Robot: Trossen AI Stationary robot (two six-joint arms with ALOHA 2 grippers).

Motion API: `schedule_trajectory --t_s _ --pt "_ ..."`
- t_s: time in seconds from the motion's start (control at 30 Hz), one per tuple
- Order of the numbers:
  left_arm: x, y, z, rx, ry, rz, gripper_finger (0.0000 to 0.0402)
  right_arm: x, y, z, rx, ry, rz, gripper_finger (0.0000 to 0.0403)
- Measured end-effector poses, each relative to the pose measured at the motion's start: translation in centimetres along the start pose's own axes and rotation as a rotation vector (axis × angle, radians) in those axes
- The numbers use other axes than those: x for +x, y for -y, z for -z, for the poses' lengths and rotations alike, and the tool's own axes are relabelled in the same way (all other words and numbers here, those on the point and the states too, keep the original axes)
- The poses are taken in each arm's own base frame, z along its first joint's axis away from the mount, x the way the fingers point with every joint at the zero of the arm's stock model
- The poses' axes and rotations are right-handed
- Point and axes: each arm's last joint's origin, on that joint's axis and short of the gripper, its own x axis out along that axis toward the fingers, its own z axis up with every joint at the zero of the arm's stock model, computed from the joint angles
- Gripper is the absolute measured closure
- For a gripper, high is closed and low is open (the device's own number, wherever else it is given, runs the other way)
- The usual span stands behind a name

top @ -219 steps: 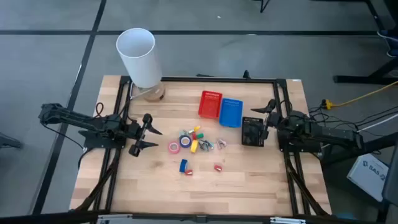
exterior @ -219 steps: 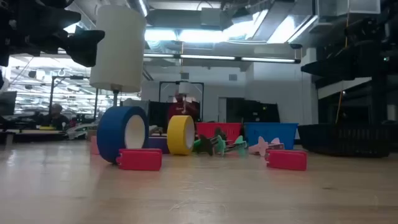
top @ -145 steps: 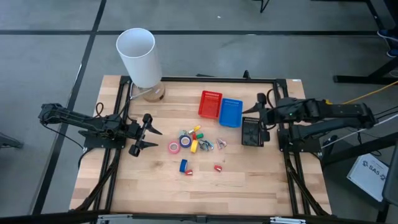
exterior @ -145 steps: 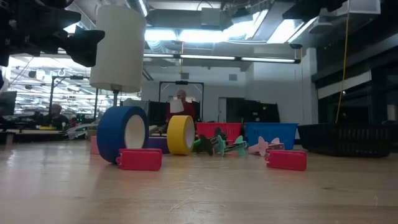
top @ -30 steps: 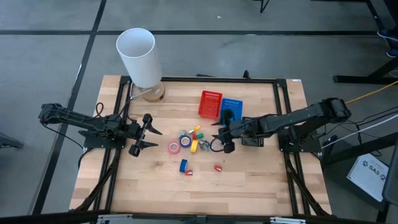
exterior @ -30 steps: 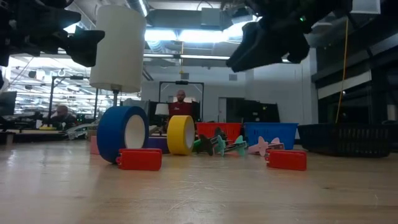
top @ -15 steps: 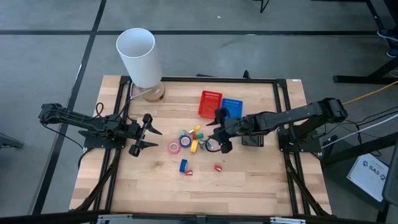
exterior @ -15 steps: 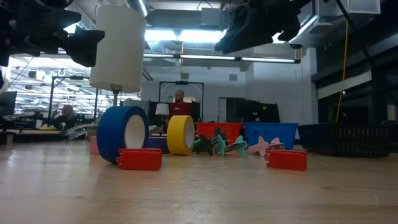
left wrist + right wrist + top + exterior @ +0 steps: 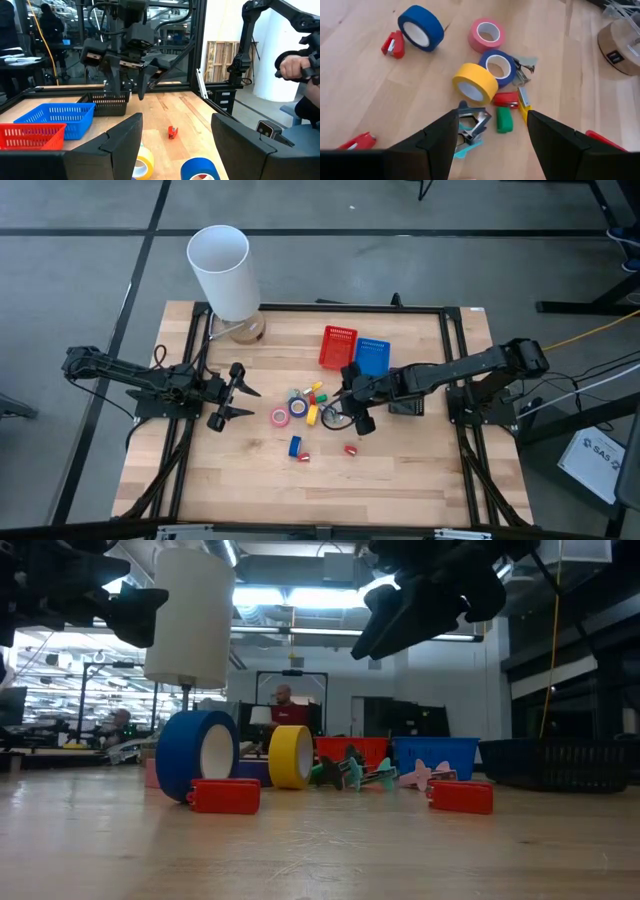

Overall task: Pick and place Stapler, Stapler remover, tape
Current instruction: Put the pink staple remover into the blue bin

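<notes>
Yellow tape [image 9: 475,84] is seen on edge, hole sideways, beneath the spread-open, empty right gripper [image 9: 353,406]; left gripper [image 9: 232,397] waits open at left.

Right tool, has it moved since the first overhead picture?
Yes. The right tool has swung from beside the black basket, past the blue basket, to above the tape pile.

Red basket [image 9: 338,346]; blue basket [image 9: 372,357]; white lamp [image 9: 222,270]
</notes>
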Motion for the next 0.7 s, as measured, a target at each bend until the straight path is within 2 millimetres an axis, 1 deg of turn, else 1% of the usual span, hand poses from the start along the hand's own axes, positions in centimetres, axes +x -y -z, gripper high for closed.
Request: schedule_trajectory --t_s 0.07,0.13,0.23,0.43,0.5,0.7 --pt "0.0 0.0 0.0 0.000 0.000 0.000 0.0166 0.0 -0.4 0.2 0.028 -0.022 -0.014 0.0164" --pt "0.0 0.0 0.0 0.000 0.000 0.000 0.0167 0.0 -0.6 0.4 0.113 -0.046 -0.019 0.0164" --pt "0.0 0.0 0.0 0.000 0.000 0.000 0.0167 -0.1 -0.8 1.2 0.228 -0.130 -0.041 0.0164" --pt "0.0 0.0 0.0 0.000 0.000 0.000 0.0166 0.0 -1.4 1.8 0.488 -0.203 -0.145 0.0164" --pt "0.0 0.0 0.0 0.000 0.000 0.000 0.0167 0.0 -1.4 1.7 0.507 -0.198 -0.173 0.0164" --pt "0.0 0.0 0.0 0.000 0.000 0.000 0.0167 0.0 -1.4 1.8 0.453 -0.198 -0.174 0.0164"
